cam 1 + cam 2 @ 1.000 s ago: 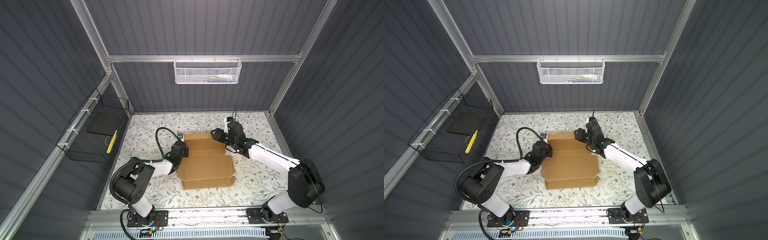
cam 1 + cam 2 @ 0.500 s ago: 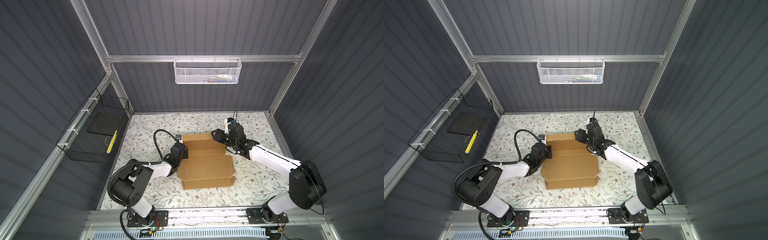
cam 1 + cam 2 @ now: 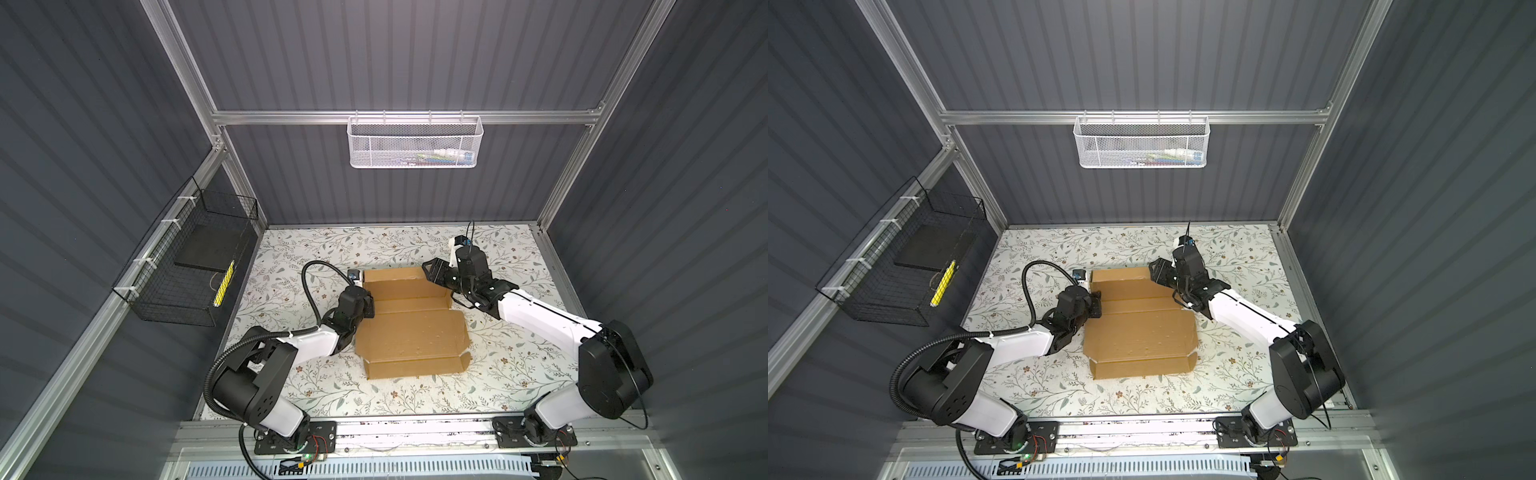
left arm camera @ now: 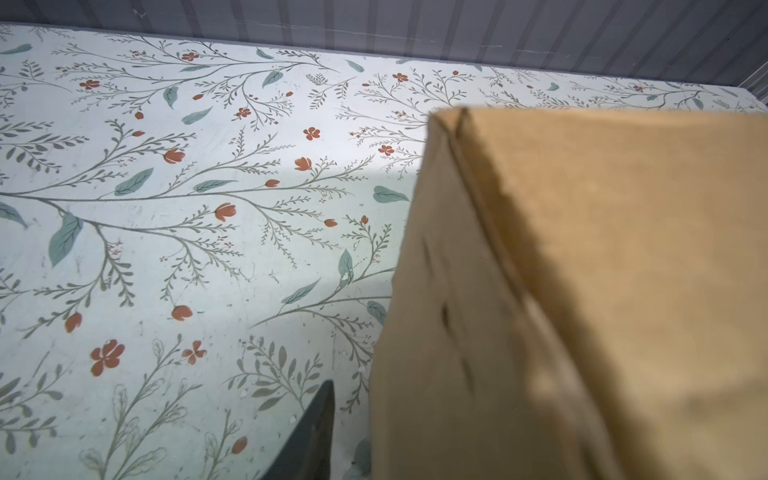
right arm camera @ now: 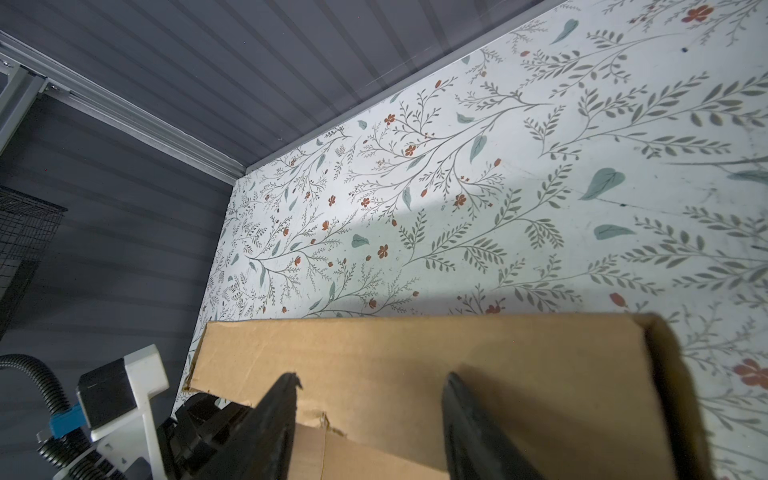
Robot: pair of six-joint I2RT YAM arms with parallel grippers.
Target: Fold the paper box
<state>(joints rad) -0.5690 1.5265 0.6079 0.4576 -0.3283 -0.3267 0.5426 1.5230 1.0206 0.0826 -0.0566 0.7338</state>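
Floral tabletop (image 3: 291, 257) carries the paper box (image 3: 411, 336); right gripper (image 5: 371, 376) fingers spread before its rear wall; left gripper (image 3: 369, 305) fingers half hidden, state unclear.

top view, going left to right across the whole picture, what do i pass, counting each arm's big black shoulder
black wire basket → left arm's shoulder → paper box → right arm's shoulder

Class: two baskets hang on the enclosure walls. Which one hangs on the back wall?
The white mesh basket, high on the back wall; the black wire basket hangs on the left side wall instead.
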